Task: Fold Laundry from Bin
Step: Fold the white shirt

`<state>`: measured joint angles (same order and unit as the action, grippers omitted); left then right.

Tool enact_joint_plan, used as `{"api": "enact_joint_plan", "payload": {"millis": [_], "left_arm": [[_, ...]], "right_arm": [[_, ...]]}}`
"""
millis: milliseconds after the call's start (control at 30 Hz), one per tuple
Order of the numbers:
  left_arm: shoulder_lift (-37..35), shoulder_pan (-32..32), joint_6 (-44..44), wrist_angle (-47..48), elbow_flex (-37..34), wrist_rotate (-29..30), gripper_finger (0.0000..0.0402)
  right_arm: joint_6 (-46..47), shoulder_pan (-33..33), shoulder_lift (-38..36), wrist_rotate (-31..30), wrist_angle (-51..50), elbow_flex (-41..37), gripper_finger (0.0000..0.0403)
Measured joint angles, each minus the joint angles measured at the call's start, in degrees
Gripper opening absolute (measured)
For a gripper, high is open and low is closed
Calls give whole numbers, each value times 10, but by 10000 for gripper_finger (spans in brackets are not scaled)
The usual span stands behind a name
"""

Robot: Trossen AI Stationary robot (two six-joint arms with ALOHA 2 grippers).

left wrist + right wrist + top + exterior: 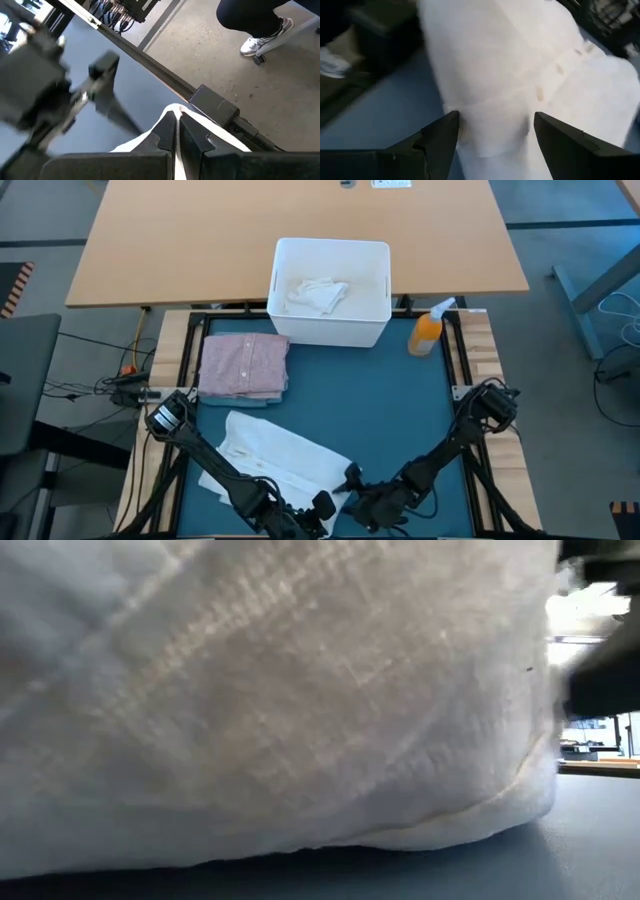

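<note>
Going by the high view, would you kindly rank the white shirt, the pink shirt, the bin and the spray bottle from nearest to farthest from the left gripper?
From the left gripper:
1. White shirt, spread at the near edge, pinched by this gripper.
2. Pink shirt, folded, far left.
3. Bin and spray bottle, at the far edge: too close to call.
</note>
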<state>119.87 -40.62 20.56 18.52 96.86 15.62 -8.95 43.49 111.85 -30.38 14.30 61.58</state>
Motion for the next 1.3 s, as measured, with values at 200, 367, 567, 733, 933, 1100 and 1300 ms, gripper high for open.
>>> {"api": "enact_joint_plan", "payload": {"millis": [200, 367, 567, 733, 933, 1100, 1300], "left_arm": [[0, 0, 12, -1, 0, 0, 0], [0, 0, 16, -2, 0, -2, 0], [0, 0, 28, -7, 0, 0, 0], [1, 0, 27, -15, 0, -15, 0], [3, 2, 30, -36, 0, -50, 5], [3, 4, 25, -44, 0, -53, 41], [-10, -5, 11, -48, 0, -15, 90]], "right_arm": [[14, -10, 0, 1, -6, 0, 286], [14, -8, 0, 3, -6, 0, 286], [-25, -9, 53, -1, 19, 9, 286], [-53, 5, 65, -58, 11, 30, 284], [-89, 16, 66, -90, 10, 33, 220], [-91, 15, 66, -91, 2, 33, 102], [-91, 12, 66, -91, -21, 33, 30]]}}
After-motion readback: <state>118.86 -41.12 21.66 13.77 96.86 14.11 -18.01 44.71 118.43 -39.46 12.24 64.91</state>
